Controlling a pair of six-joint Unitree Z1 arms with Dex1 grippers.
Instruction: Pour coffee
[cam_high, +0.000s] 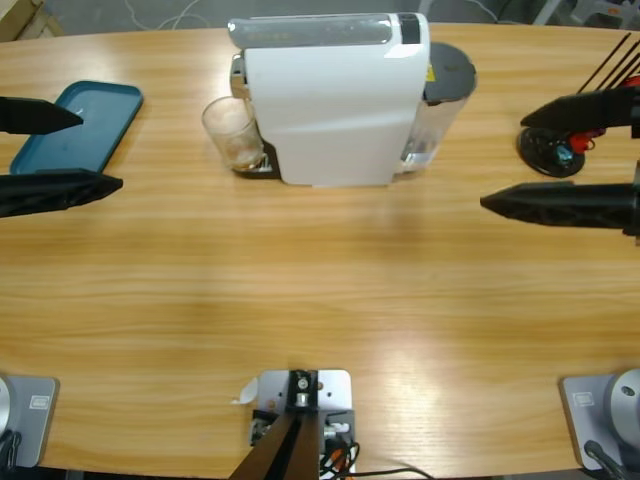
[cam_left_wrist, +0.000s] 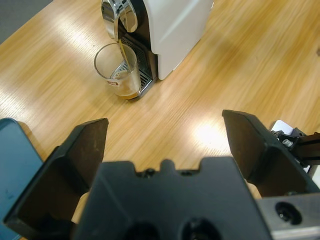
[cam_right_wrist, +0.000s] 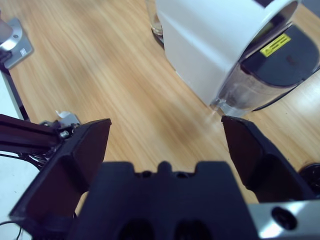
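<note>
The small clear glass tumbler (cam_left_wrist: 118, 71) stands under the spout of the white capsule coffee machine (cam_high: 335, 98), holding a thin layer of dark brown coffee (cam_left_wrist: 126, 93). It is judged light, rigid, smooth and fragile; grip its side wall at mid-height. The left gripper (cam_left_wrist: 165, 137) and right gripper (cam_right_wrist: 165, 137) are spread wide, empty, well apart from the machine.

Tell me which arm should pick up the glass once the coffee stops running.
Left. Its open claw looks straight at the glass tumbler under the spout, with bare table between. From the right claw, the white coffee machine hides nearly all the glass.
</note>
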